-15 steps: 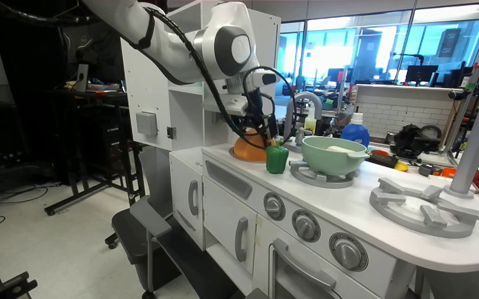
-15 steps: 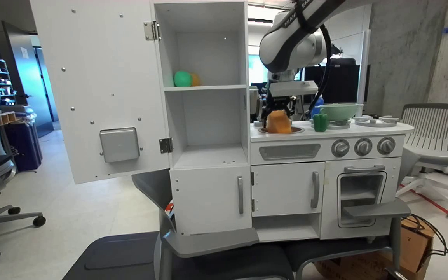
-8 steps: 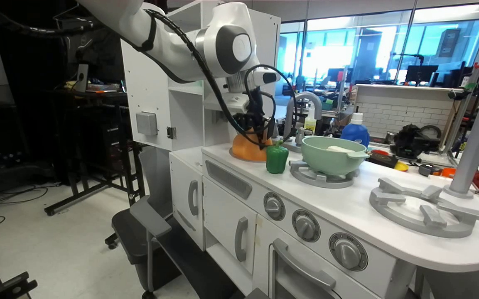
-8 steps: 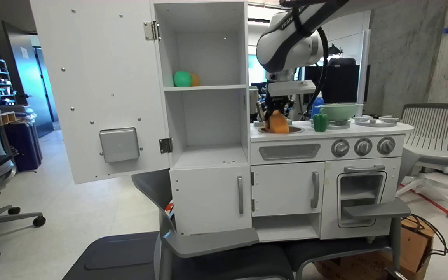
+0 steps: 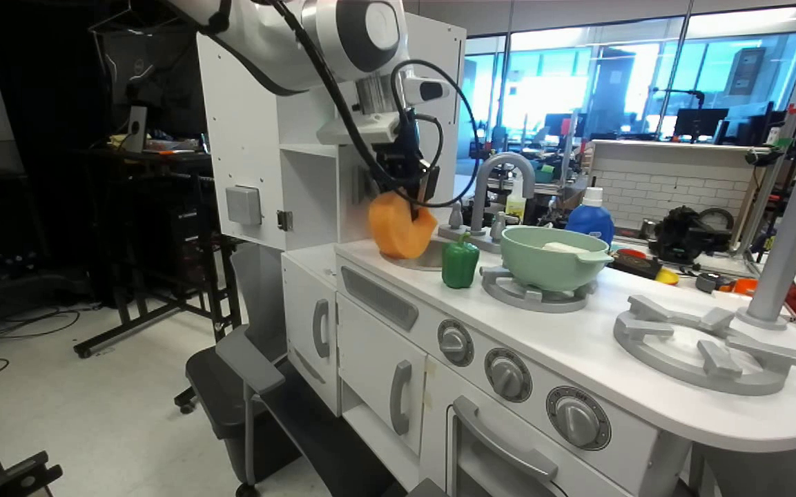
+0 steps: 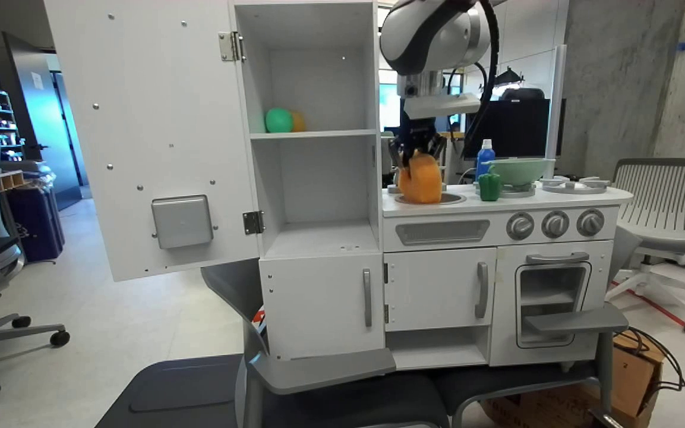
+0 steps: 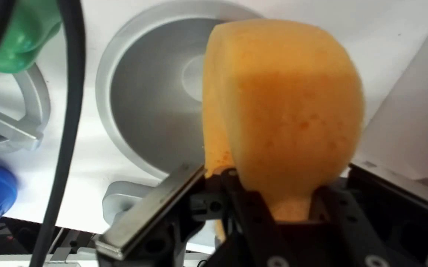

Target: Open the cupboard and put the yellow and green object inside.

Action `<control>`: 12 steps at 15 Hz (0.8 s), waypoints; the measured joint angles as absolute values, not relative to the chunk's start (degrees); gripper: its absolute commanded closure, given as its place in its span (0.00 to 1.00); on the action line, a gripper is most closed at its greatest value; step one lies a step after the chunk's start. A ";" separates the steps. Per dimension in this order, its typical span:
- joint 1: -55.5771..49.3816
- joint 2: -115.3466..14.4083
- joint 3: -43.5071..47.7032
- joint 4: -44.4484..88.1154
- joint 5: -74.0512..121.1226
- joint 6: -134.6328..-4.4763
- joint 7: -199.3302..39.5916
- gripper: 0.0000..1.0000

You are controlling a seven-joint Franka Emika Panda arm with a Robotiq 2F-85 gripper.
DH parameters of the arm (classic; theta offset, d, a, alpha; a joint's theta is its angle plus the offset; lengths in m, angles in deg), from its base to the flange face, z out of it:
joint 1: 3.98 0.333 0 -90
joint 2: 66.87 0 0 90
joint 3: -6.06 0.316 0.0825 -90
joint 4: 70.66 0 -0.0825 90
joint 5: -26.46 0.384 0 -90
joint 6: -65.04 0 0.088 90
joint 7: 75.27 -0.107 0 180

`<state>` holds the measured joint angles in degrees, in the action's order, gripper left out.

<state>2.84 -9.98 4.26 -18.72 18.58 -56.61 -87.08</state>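
I have the yellow-orange lump (image 6: pixel 422 180) pinched between the jaws; in my wrist view they come in from the bottom, one to each side of its narrow part, and in both exterior views they point down onto its top. My arm (image 6: pixel 431 35) reaches down to it over the desk (image 5: pixel 570 338). The lump hangs at the grey sink (image 7: pixel 104 89), covering part of the rim in the wrist view, and from here I can't tell whether its underside clears that rim. The cupboard (image 6: pixel 318 77) stands with its door (image 6: pixel 164 142) swung wide, the small grey square panel (image 6: pixel 183 222) low on it. On the upper shelf (image 6: pixel 330 135) I see a rounded green item (image 6: pixel 279 120) near the hinge side, with a dull yellow item (image 6: pixel 298 122) partly hidden beside it; I can't make out whether they are joined. On the desk, the green pepper (image 5: pixel 460 264) stands upright just beside the sink, between it and the pale-green bowl (image 5: pixel 553 269), which rests on a grey burner (image 5: pixel 529 304) with something whitish (image 5: pixel 565 248) inside. A grey faucet (image 5: pixel 482 200) rises behind the sink, and a blue bottle (image 5: pixel 589 221) with a white cap stands further back, near the bowl. A black cable (image 7: pixel 69 126) loops down beside the jaws.
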 measured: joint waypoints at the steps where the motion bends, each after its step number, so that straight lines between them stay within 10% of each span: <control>1: 3.13 -12.05 4.31 -16.94 18.59 -55.45 -86.98 0.96; 12: 9.22 -39.22 7.55 13.14 18.53 -47.21 -85.75 0.96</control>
<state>9.22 -39.22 7.55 13.14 18.53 -47.21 -85.75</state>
